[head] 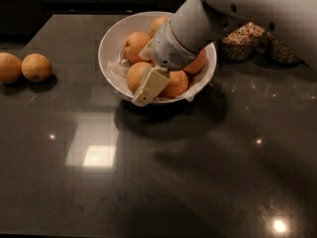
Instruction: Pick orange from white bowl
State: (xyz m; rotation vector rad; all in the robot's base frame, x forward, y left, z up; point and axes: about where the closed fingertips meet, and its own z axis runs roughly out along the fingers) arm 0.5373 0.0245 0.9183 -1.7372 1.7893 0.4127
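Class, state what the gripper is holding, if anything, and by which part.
Nothing yet: the gripper is down among the oranges in the white bowl.

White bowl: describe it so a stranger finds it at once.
On the dark countertop, look at the back centre, left of the grain jars. The white bowl holds several oranges, and the gripper reaches into its front. It is the only dish; two oranges lie loose far left.
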